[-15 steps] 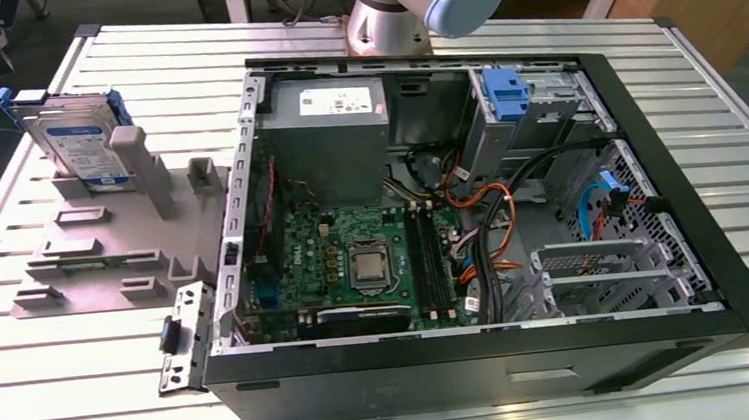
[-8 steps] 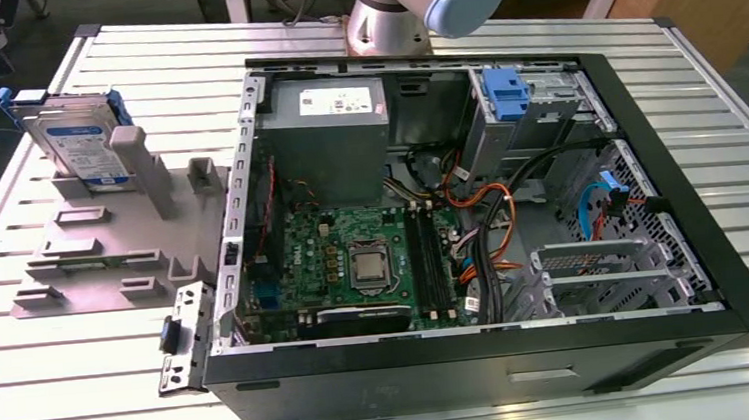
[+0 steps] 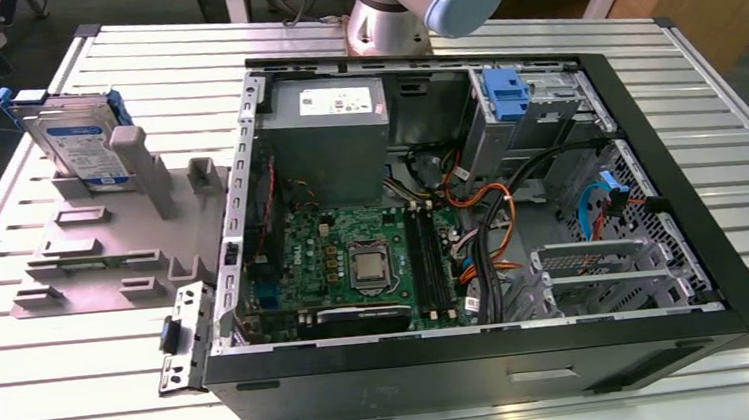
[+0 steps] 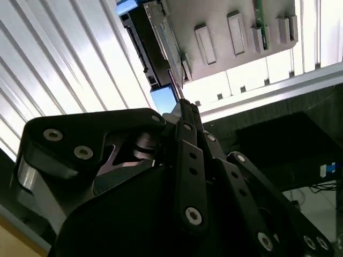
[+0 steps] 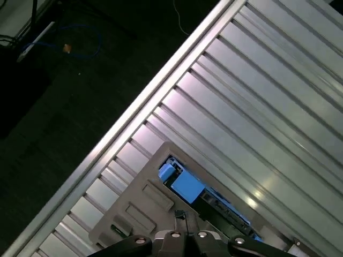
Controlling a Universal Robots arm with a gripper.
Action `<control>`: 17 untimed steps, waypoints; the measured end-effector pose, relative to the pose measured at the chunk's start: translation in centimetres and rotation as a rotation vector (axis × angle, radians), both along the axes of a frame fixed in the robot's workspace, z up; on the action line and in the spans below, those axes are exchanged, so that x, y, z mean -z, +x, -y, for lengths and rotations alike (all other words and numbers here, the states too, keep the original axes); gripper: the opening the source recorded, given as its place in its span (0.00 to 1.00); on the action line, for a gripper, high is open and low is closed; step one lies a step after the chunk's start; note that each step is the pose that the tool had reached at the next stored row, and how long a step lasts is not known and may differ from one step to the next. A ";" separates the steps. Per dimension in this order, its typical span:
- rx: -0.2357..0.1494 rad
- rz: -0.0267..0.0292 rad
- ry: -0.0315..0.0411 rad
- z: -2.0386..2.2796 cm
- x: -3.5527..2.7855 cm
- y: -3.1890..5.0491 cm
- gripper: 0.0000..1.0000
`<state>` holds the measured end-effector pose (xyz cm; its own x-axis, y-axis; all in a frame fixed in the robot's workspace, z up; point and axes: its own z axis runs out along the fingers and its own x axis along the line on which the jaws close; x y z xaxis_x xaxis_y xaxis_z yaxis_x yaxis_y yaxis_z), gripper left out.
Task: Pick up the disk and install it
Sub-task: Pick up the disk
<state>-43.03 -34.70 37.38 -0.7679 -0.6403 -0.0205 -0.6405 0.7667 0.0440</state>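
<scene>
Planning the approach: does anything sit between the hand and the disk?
Nothing visible does. In the first wrist view the hand hangs above the disk with only open space between them. The disk stands upright in the grey holder. In the exterior view the holder's post stands beside it.

Exterior view: the arm is being cropped by the upper edge, and the grey holder is covering the foot of the disk. First wrist view: the gripper is running off the frame (linkage mostly lost).
</scene>
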 end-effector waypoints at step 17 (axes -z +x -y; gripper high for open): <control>-0.241 0.0000 0.0001 0.00 0.01 0.00 0.11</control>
<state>-43.03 -34.70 37.37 -0.5928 -0.8051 -0.0205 -0.8050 0.5916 0.0441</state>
